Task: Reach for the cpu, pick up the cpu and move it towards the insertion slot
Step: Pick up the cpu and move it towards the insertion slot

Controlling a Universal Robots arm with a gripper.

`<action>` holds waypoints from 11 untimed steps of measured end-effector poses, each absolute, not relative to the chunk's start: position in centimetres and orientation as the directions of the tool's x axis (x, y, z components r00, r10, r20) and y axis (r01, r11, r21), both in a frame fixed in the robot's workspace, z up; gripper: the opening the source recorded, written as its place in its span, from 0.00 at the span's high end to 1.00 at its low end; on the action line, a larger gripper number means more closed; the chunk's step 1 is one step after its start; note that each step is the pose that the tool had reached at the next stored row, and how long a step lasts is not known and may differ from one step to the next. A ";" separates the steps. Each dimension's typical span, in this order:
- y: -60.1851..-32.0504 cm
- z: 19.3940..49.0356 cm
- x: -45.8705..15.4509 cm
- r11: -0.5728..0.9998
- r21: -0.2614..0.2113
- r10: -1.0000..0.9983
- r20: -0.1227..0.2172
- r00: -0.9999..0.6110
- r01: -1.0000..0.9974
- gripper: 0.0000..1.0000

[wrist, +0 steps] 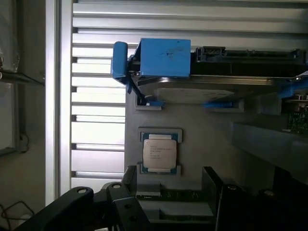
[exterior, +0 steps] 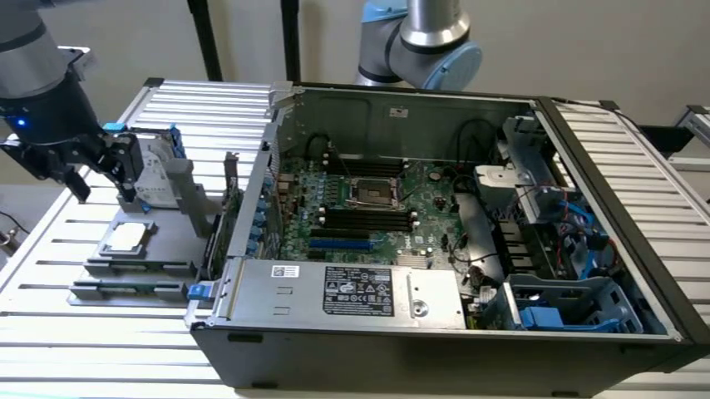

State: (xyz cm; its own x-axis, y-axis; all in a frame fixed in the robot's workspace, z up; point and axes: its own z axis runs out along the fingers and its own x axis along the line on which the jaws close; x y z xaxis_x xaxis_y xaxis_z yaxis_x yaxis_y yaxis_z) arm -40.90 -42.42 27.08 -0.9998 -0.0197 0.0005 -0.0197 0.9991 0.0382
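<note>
Closest to you in the exterior view is the dark front wall of the open computer case, with its silver power supply just behind. Deeper in, the green motherboard lies on the case floor. The insertion slot sits near its middle, a shiny square frame with a dark centre, flanked by long black memory slots.

Outside the case, on the exterior view's left, the cpu lies flat with its silvery top up. It rests in a grey holder on the slatted metal counter, well apart from the insertion slot. Behind it the hard drive stands on edge in its blue frame. Your arm hangs over this spot. You can see the fingers raised clear of the cpu, above it and a little towards the exterior view's left, not touching it.

In the wrist view the black fingers are nearest, spread wide with nothing gripped between them. Just beyond the tips the cpu sits square in its recess in the grey holder — untouched, its printed metal top facing you. Past it on the same holder stands the hard drive, and the counter's pale slats run alongside
</note>
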 end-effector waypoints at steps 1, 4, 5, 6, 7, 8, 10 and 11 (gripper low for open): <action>-42.4 26.9 -40.9 0.999 0.038 -0.020 0.001 -1.000 -0.020 0.35; -42.4 26.3 -40.9 0.999 0.038 -0.020 0.001 -1.000 -0.020 0.35; -42.4 26.2 -41.0 0.999 0.038 -0.020 0.001 -1.000 -0.020 0.35; -42.4 26.0 -41.0 0.999 0.038 -0.020 0.001 -1.000 -0.020 0.35; -42.4 25.8 -41.0 0.999 0.038 -0.020 0.001 -1.000 -0.020 0.35; -42.4 25.6 -41.1 0.999 0.038 -0.020 0.001 -1.000 -0.020 0.35; -42.5 25.2 -41.1 0.999 0.038 -0.020 0.000 -1.000 -0.020 0.35; -42.5 25.1 -41.2 0.999 0.038 -0.020 0.001 -1.000 -0.020 0.35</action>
